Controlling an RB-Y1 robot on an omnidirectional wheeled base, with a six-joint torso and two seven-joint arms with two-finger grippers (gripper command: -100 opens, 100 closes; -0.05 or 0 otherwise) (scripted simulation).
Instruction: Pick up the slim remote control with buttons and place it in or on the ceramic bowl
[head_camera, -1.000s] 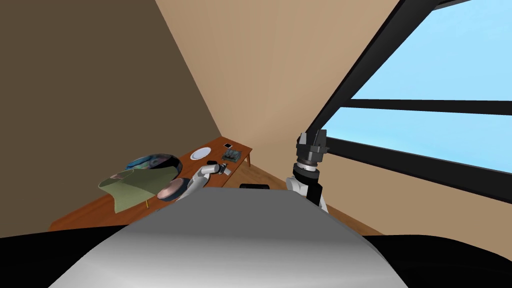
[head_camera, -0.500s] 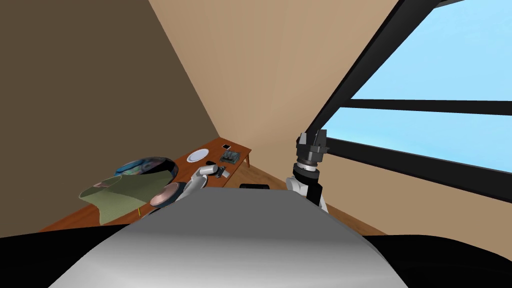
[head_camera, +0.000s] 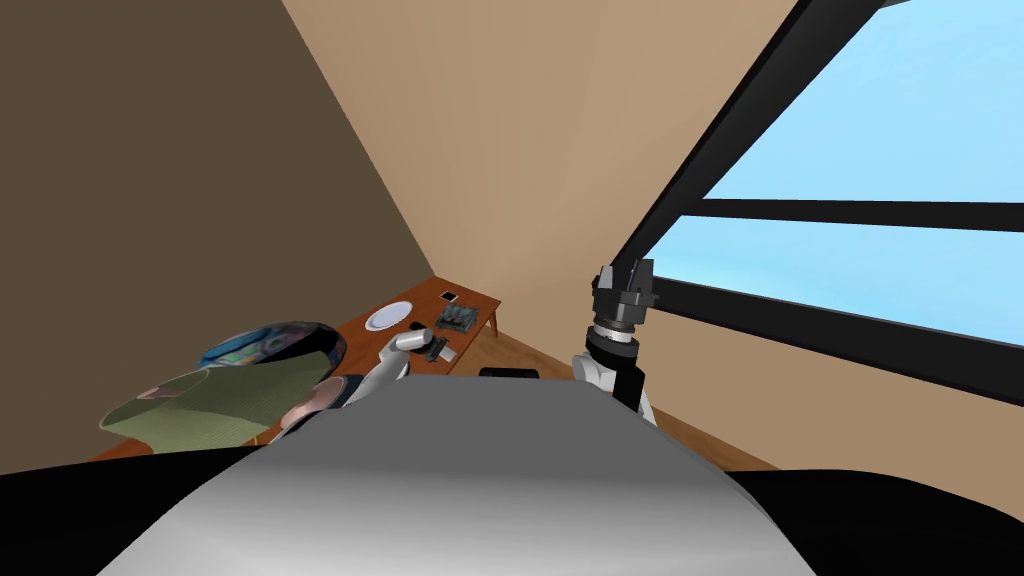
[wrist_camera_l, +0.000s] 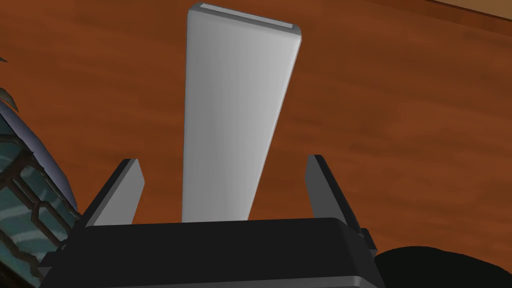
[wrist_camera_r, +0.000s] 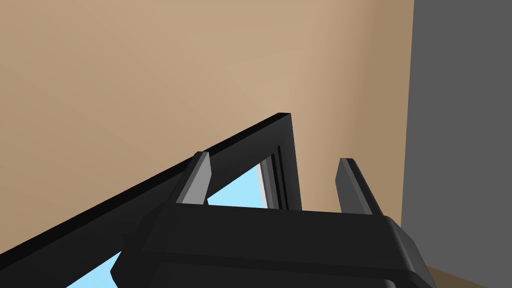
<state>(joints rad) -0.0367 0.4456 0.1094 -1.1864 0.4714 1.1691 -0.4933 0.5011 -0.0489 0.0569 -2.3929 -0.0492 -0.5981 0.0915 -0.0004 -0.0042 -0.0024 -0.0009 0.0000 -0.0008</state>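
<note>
Right now the left gripper (wrist_camera_l: 222, 160) hovers low over the wooden table (wrist_camera_l: 410, 130) with its fingers spread, straddling the slim light grey remote (wrist_camera_l: 235, 110) without touching it. The remote lies flat on the table, with a teal patterned object (wrist_camera_l: 25, 200) just beside it. A pinkish bowl (head_camera: 303, 410) and a large teal-patterned bowl (head_camera: 265, 340) sit close together, nearer me. The right gripper (wrist_camera_r: 274, 158) is raised at my right side, fingers apart, empty.
</note>
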